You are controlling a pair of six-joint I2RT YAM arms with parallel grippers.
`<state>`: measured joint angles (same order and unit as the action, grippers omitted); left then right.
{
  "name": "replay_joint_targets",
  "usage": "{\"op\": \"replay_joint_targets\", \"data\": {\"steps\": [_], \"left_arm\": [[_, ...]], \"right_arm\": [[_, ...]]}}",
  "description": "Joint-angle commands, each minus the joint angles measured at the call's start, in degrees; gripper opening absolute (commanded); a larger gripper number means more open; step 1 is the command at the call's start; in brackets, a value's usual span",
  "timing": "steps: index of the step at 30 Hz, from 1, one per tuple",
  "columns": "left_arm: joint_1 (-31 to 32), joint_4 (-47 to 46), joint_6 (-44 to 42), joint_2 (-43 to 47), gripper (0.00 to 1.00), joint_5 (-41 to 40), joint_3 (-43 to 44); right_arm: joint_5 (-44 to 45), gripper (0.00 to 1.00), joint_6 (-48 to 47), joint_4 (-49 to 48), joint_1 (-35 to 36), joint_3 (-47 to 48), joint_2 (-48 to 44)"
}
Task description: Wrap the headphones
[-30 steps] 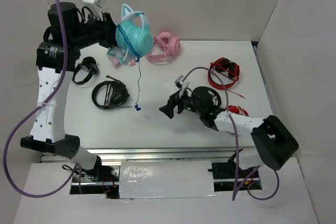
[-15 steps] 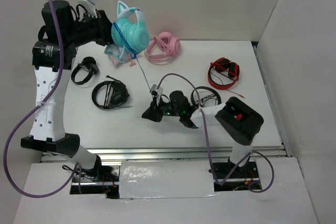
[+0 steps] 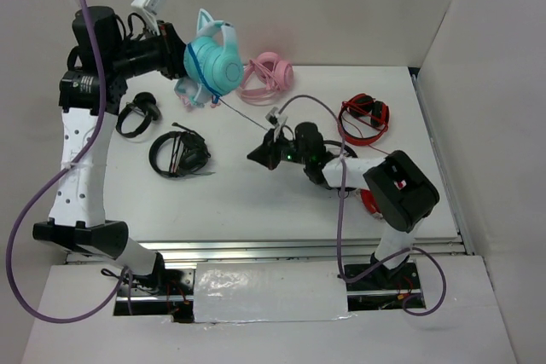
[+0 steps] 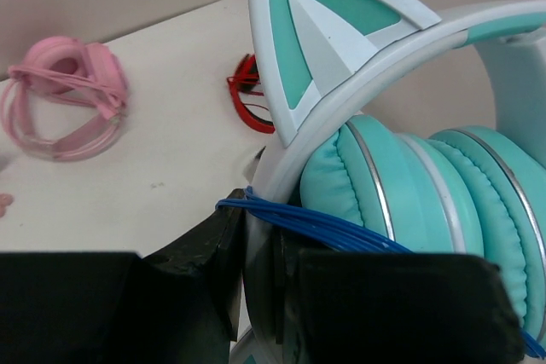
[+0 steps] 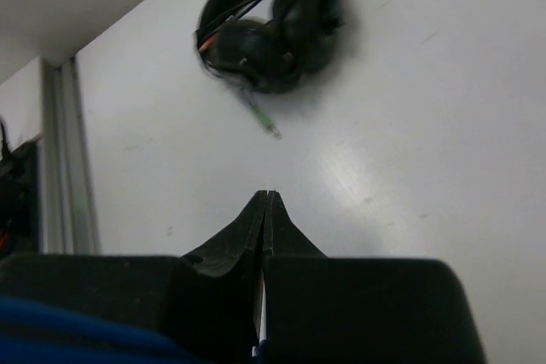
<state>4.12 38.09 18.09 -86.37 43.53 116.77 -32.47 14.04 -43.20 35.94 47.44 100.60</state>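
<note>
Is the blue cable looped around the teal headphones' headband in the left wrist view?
Yes, several cable strands cross the headband right at the left gripper.

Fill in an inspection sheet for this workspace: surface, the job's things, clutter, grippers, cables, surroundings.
Surface: white table, bare along its near middle.
Job's things: teal headphones held up over the far left; blue cable looped several times over the headband.
Clutter: pink headphones, large black headset, small black headset, red headphones, pink-and-blue pair below the teal ones.
Grippers: left gripper shut on the teal headband; right gripper shut, apparently pinching the blue cable's free length.
Cables: free length runs straight from headphones to right gripper; purple arm leads hang loose.
Surroundings: white walls; metal rail and black equipment bays with wiring along the near edge.
</note>
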Motion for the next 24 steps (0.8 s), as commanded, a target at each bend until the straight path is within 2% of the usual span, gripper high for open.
{"op": "replay_joint_targets", "data": {"steps": [1,4,5,7,10,11,12,13,18,20,22,24], "left_arm": [[2.8,-8.8,-1.6,4.4,0.00,8.8,-3.3],[6.9,-7.6,-8.1,4.9,0.00,10.2,-5.4],[9.5,-6.5,-10.0,5.1,0.00,10.0,-5.7],[12.5,-5.6,-13.5,5.7,0.00,7.1,-7.6],[20.5,-5.7,-19.7,5.2,0.00,4.8,-11.9],[25.3,-5.0,-21.5,4.5,0.00,3.6,-12.5],[27.6,-3.8,-24.7,3.7,0.00,-0.6,-12.5],[31.8,-1.5,-26.3,1.7,0.00,-2.4,-12.4],[42.6,4.4,-37.4,-4.3,0.00,-9.9,-12.6],[47.5,5.9,-39.0,-6.5,0.00,-17.2,-12.9],[51.0,4.6,-39.0,-7.1,0.00,-22.8,-14.7],[52.8,1.6,-38.5,-7.1,0.00,-30.8,-16.6]], "right_arm": [[2.9,0.00,-5.0,20.4,-5.0,12.0,-0.9],[6.8,0.00,-7.1,34.2,-9.3,22.3,1.8],[10.5,0.00,-6.8,37.7,-10.4,24.5,2.7],[12.8,0.00,-6.9,44.6,-13.5,28.6,2.8],[13.5,0.00,-9.3,47.3,-16.2,30.1,1.1],[13.8,0.00,-10.6,48.2,-17.4,30.5,0.0],[14.4,0.00,-11.2,49.3,-18.3,31.0,-0.1],[14.6,0.00,-11.8,50.5,-18.8,31.8,-0.7],[14.7,0.00,-20.4,56.2,-22.3,34.6,-3.3],[14.4,0.00,-23.5,58.4,-23.0,35.4,-4.6],[17.6,0.00,-21.5,59.4,-23.9,35.7,-5.4],[16.7,0.00,-21.1,59.8,-25.3,35.2,-7.2]]}}
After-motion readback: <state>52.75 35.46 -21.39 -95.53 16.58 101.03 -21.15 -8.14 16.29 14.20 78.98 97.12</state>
